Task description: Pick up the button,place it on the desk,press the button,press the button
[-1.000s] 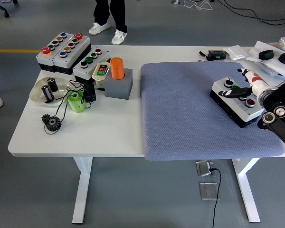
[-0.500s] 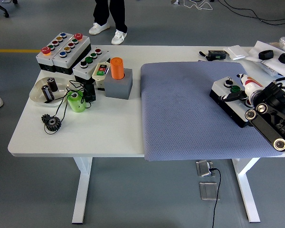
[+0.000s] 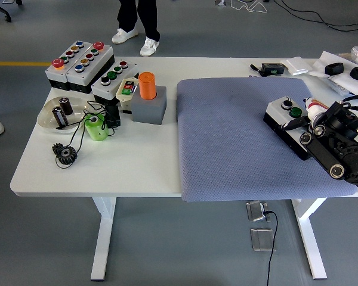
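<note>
The button box (image 3: 284,117), black with a pale top, lies on the blue-grey mat (image 3: 238,137) at the right of the table. A black button (image 3: 286,105) and a green button (image 3: 296,111) show on its far end. My right hand (image 3: 302,122) lies over the box's near end and hides what is there. The black forearm (image 3: 337,149) comes in from the right edge and covers most of the hand. The left arm is out of view.
At the back left stand several other button boxes (image 3: 79,61), an orange cylinder (image 3: 147,85) in a grey block, a bowl (image 3: 48,116), a green cup (image 3: 96,127) and black gears (image 3: 65,154). Loose items (image 3: 340,71) lie at the back right. A person's legs (image 3: 137,24) stand beyond the table.
My right arm has swung forward and left over the box's near end. The red button seen a second ago is now covered. The box has not moved.
</note>
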